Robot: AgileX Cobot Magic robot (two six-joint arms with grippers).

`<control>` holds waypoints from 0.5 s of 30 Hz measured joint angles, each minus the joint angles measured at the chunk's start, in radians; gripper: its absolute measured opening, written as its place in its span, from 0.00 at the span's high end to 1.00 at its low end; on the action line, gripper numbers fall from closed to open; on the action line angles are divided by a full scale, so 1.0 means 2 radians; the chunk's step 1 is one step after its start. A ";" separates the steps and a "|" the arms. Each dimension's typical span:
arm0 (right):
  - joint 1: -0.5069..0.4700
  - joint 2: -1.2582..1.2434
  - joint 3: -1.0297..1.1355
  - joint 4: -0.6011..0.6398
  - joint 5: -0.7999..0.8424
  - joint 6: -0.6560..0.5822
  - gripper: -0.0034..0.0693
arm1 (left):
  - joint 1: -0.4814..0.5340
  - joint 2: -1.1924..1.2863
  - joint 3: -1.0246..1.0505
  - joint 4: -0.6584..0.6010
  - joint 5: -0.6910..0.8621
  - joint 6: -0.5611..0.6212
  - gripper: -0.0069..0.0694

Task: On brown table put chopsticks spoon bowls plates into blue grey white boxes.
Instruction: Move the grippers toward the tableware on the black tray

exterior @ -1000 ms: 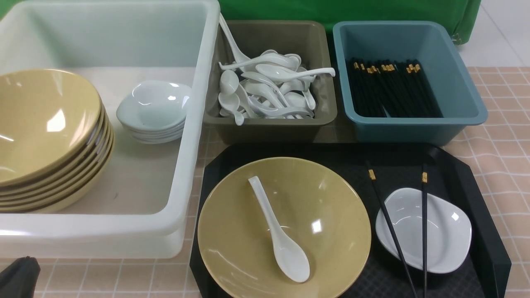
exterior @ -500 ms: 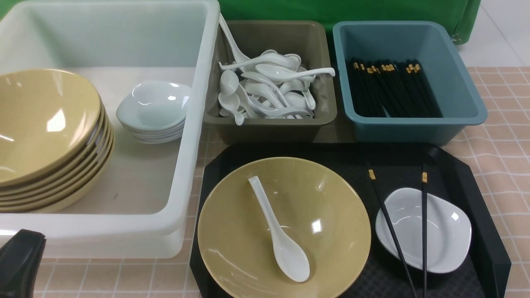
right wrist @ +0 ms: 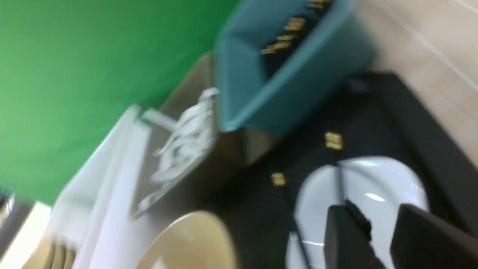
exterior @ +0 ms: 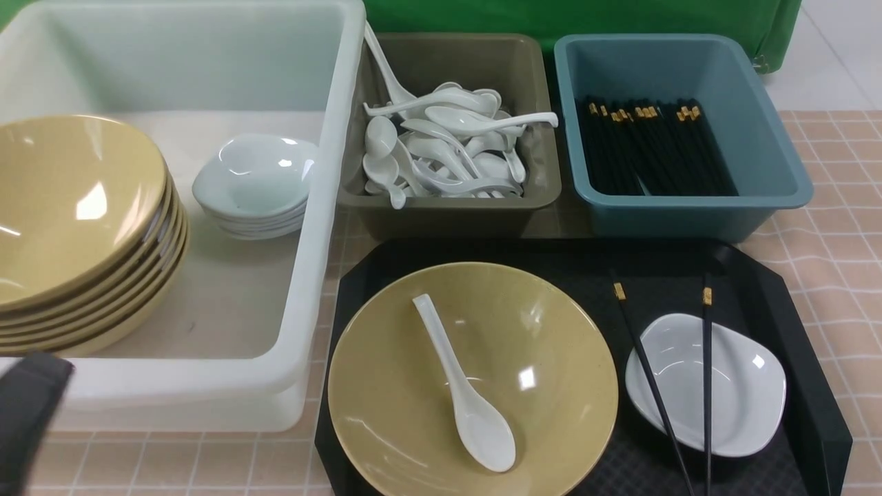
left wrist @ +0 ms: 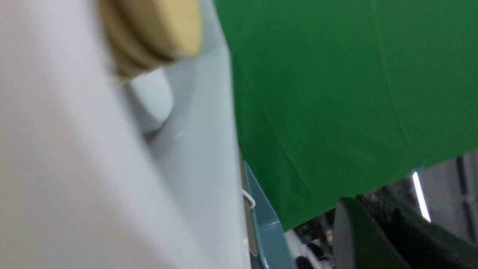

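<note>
Three boxes stand in a row at the far side of the brown table (exterior: pixel 841 227).

- White box (exterior: pixel 324 207), largest, on the left: holds a stack of yellow bowls (exterior: pixel 76 207) and, just beside it, a stack of small white dishes (exterior: pixel 255 179).
- Grey box (exterior: pixel 448 213), middle: holds a heap of white spoons (exterior: pixel 441 151), with one handle leaning up over the rim.
- Blue box (exterior: pixel 689 213), right: holds bundled black chopsticks (exterior: pixel 654 151) with gold bands, lying lengthwise.
- Black tray (exterior: pixel 813 386), nearer than the grey and blue boxes: carries a single yellow bowl (exterior: pixel 537 331) with a loose spoon (exterior: pixel 468 399) lying inside it, handle pointing away. Beside the bowl sits a white dish (exterior: pixel 744 386). A pair of chopsticks (exterior: pixel 648 365) lies across this dish, the two sticks apart.
- Left gripper (exterior: pixel 27 406): a dark blur at the near left corner, in front of the white box; jaws fully closed, with nothing seen in them.
- Right gripper (right wrist: pixel 377 228): seen only from its own wrist, hanging nearer than the white dish; fingers set a little apart, gripping nothing.
- Green backdrop (exterior: pixel 551 14): behind the boxes.
</note>
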 joint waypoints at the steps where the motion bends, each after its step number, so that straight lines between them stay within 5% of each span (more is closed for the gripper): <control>1: 0.009 0.011 -0.021 0.002 0.010 -0.024 0.68 | 0.000 0.008 -0.025 0.021 0.013 0.044 0.91; 7: 0.044 0.166 -0.147 0.003 0.111 -0.206 0.89 | 0.000 0.181 -0.163 0.167 0.153 0.148 0.91; 11: 0.046 0.309 -0.241 -0.001 0.184 -0.366 0.90 | -0.005 0.329 -0.255 0.241 0.259 0.153 0.91; 15: 0.046 0.419 -0.310 -0.003 0.235 -0.425 0.90 | -0.061 0.417 -0.331 0.293 0.312 0.163 0.91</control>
